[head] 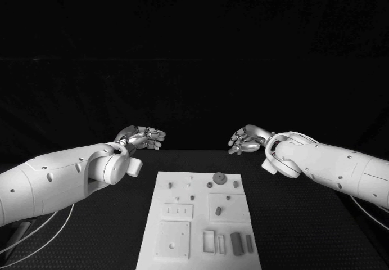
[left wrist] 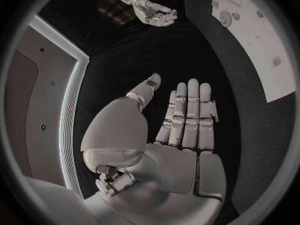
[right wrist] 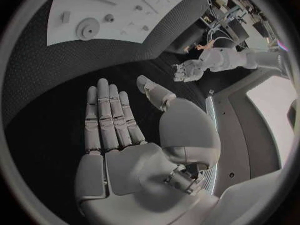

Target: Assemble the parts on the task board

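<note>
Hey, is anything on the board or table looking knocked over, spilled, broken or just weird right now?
Nothing stands out. The task board lies flat on the table, its small parts resting on it. The left hand and right hand hang beyond its far end, holding nothing.

task board: near end cut off by the head view's bottom edge | parts: too small to tell their shapes | left arm and right arm: run out past the side edges
</note>
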{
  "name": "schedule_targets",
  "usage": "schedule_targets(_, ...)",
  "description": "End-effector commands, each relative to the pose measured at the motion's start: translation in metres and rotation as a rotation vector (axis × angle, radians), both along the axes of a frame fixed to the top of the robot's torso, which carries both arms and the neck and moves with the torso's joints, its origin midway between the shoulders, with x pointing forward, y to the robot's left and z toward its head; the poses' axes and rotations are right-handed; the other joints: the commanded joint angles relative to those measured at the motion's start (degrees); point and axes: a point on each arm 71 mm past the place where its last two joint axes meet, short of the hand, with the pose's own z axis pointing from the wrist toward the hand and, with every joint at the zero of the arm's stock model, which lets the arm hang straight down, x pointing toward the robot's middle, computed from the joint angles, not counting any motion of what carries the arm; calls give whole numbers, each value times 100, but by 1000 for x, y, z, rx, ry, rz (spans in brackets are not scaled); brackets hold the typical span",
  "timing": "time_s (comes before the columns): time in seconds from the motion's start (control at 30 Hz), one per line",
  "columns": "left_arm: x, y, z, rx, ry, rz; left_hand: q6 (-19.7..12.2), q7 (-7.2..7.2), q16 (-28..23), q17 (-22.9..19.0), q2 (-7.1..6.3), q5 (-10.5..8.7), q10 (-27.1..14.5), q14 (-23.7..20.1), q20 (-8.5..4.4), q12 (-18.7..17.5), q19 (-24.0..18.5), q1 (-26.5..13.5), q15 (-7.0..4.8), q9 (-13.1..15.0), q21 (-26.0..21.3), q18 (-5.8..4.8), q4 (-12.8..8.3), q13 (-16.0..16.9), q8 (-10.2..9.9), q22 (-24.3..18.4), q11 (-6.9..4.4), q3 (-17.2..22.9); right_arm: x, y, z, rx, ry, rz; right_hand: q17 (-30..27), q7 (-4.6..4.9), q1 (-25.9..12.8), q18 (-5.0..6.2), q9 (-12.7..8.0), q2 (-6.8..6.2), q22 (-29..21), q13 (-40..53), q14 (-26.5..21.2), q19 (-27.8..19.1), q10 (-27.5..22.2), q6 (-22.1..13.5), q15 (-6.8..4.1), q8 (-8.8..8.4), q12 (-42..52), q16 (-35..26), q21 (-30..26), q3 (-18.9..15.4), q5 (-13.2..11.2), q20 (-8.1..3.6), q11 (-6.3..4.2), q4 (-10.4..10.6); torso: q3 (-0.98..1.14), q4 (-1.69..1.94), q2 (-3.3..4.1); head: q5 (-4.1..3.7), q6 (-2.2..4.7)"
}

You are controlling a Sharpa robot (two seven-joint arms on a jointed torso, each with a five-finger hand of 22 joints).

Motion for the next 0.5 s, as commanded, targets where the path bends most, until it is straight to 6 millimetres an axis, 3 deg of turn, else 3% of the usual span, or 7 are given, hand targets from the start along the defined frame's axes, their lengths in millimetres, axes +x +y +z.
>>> schedule_targets(0.03, -3, -4, 3, 6, -21, -40, 32, -24, 25, 20, 17, 20, 10, 17, -22, -35, -20, 17, -4, 9, 56, 39, -35, 0, -34, 155, -7, 10, -4, 12, -2, -198, -115, 106, 506, -33, 183, 167, -9, -57, 143, 41, 1048, 1066, 313, 239, -377, -25, -75, 470, 612, -61, 85, -335, -132, -11, -2, 54, 142, -41, 21)
schedule_targets(0.13, -4, -6, 3, 4, -23, -44, 26, -25, 27, 33, 14, 21, 4, 13, -23, -49, -30, 9, -5, 9, 75, 39, -40, -2, -48, 154, -6, 12, -7, 21, -5, -250, -150, 142, 741, -47, 222, 167, -16, -83, 143, 43, 1272, 1364, 367, 283, -427, -66, -136, 725, 893, -103, 85, -487, -172, -10, -5, 53, 235, -27, 43)
schedule_targets(0.5, -9, -19, 2, -10, -12, -81, 17, -24, 24, 66, 19, 20, -16, -2, -21, -91, -60, -40, -2, 10, 130, 38, -41, -5, -84, 151, -4, 16, -15, 45, -11, -369, -244, 232, 1361, -115, 350, 167, -86, -174, 162, -1, 1599, 1841, 363, 328, -465, -225, -373, 1646, 1750, -138, 68, -795, -191, -12, -33, 81, 544, -70, 112)
